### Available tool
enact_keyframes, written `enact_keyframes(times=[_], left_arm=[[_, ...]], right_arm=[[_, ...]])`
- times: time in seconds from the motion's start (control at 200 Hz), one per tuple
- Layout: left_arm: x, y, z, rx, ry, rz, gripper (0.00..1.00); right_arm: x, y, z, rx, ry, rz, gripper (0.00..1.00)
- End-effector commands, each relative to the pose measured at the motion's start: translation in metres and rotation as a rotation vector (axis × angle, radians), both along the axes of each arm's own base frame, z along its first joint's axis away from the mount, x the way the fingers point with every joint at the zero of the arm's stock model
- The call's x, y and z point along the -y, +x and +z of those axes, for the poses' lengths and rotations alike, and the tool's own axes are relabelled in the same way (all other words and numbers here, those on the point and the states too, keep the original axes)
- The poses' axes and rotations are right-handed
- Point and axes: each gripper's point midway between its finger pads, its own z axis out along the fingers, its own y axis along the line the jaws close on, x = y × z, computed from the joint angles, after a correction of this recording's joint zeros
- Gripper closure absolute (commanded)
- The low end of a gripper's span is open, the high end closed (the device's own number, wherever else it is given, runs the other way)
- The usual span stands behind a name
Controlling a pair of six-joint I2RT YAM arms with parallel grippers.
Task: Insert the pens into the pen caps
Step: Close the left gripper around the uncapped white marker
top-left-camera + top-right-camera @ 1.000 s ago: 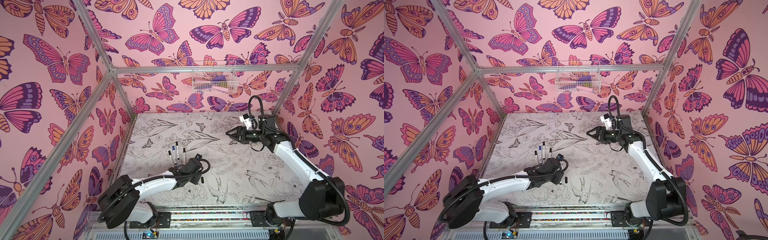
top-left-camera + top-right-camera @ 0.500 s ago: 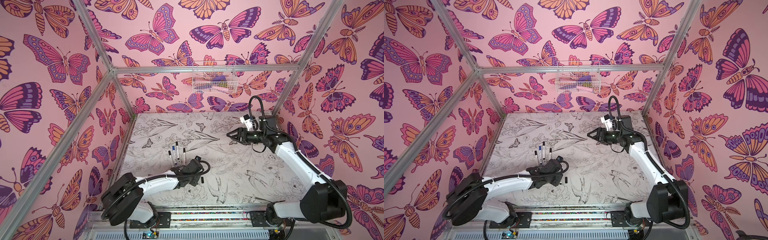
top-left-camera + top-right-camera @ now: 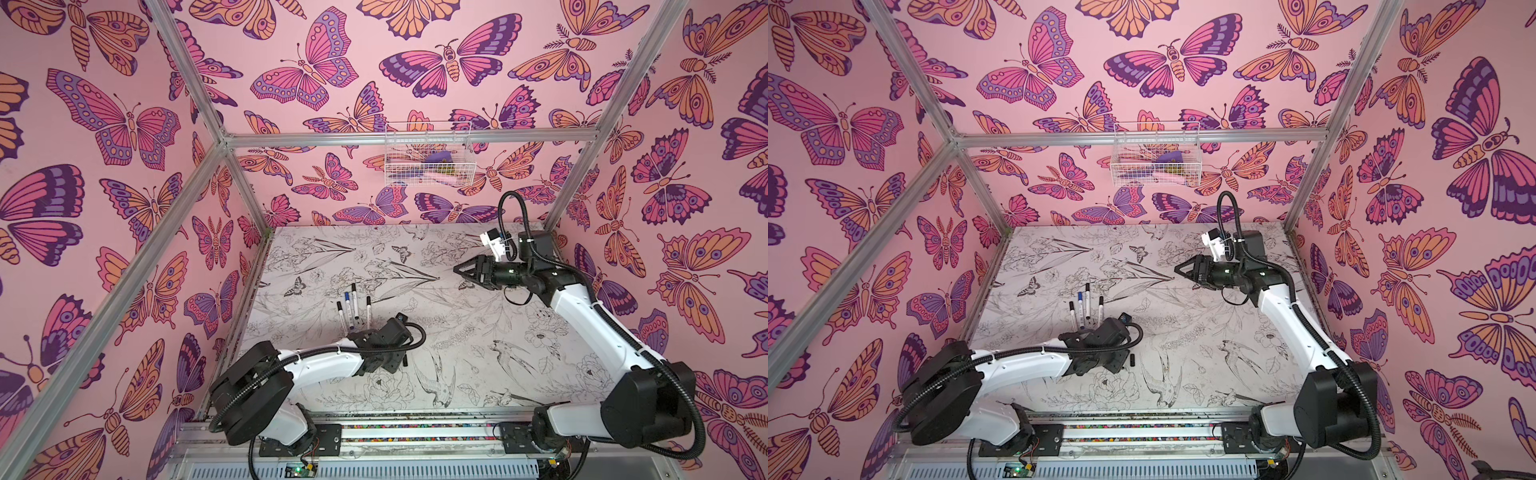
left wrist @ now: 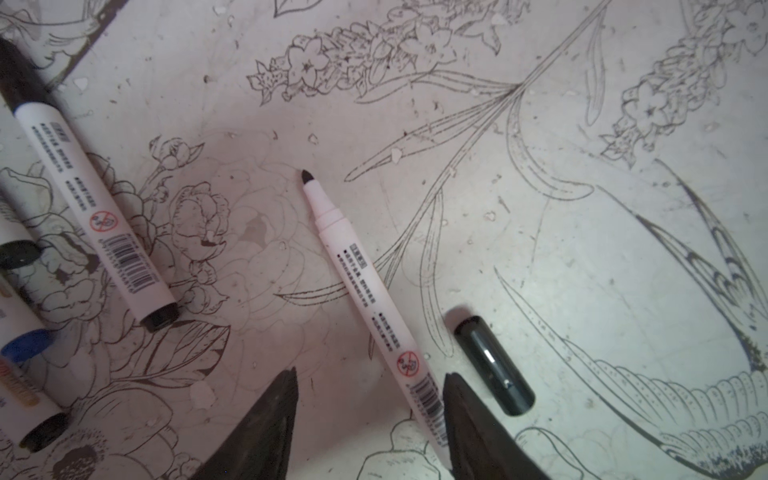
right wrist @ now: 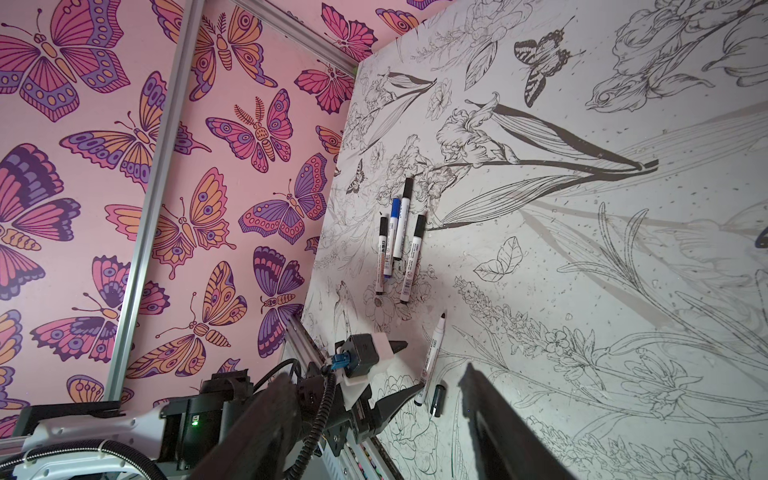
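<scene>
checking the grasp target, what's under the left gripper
An uncapped pen lies on the table below the open left gripper, black cap beside it. In the left wrist view a finger hides the pen's rear end.

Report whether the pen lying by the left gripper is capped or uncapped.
Uncapped: the pen shows its bare black tip, and a loose black cap lies beside its barrel.

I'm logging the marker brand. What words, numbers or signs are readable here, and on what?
Nothing reads clearly enough to quote.
Uncapped pen: rows of fine print, blurred, unreadable.
Uncapped pen: red crossed-circle sign and barcode; digits unreadable.
Capped black pen: same print, sign and barcode, unreadable.
Black cap: no text visible.
</scene>
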Motion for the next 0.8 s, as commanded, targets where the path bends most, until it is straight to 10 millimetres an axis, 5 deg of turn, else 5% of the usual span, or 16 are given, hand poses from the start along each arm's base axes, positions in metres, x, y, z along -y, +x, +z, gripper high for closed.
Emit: enact_keyframes(times=[0.0, 0.305, 0.501, 0.561, 0.651, 0.796], left_arm=[[0.003, -0.002, -0.005, -0.025, 0.021, -0.017, 0.41], [-0.030, -0.008, -0.034, -0.089, 0.174, 0.122, 0.54], [-0.038, -0.014, -0.041, -0.130, 0.202, 0.158, 0.87], [-0.028, -0.009, -0.033, -0.121, 0.174, 0.138, 1.00], [-0.007, 0.004, -0.009, -0.081, 0.095, 0.079, 1.00], [0.041, 0.023, 0.067, 0.063, -0.145, -0.101, 1.00]], right_arm=[[-0.002, -0.001, 0.012, 0.053, -0.008, 0.012, 0.33], [-0.002, 0.000, 0.011, 0.054, -0.011, 0.013, 0.33], [-0.002, 0.001, 0.009, 0.048, -0.018, 0.010, 0.34], [-0.001, 0.001, 0.008, 0.045, -0.029, 0.008, 0.33], [0.001, 0.001, 0.007, 0.041, -0.038, 0.004, 0.34], [-0.002, 0.000, 0.006, 0.034, -0.035, 0.006, 0.33]])
